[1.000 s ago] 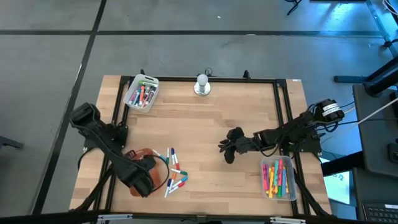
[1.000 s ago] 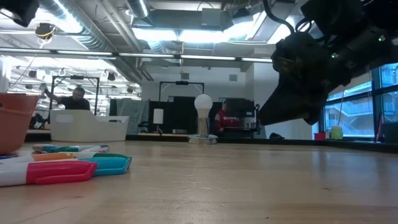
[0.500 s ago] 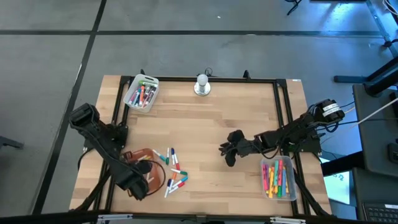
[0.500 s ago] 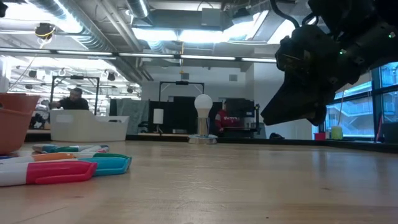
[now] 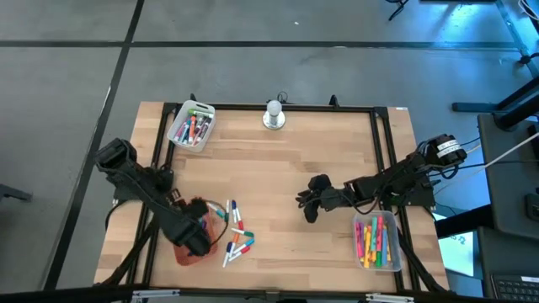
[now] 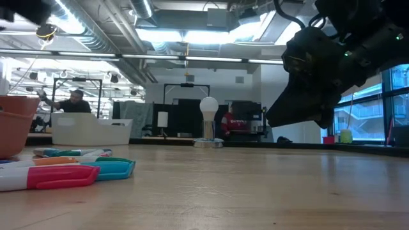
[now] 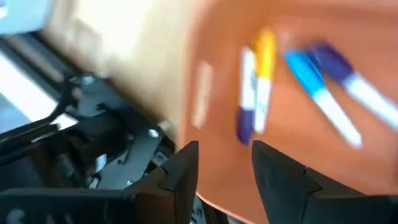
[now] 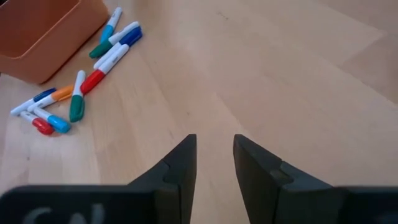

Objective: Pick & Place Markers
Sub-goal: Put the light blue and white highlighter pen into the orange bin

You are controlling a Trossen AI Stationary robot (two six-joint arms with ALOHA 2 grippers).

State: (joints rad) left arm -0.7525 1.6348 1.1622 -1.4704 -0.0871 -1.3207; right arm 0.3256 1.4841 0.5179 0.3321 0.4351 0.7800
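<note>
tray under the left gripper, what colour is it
Orange; the tray shows best in the left wrist view.

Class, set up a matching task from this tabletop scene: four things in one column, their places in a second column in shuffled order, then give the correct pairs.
Things:
1. Clear plastic tray of markers
2. Orange plastic tray
3. White round lamp bulb on its base
4. Right end effector

Places:
A. Middle of the table's far edge
B. Under the left end effector, near-left
C. Far-left corner
D. Over bare wood, mid-table

Pairs: 1-C, 2-B, 3-A, 4-D
</note>
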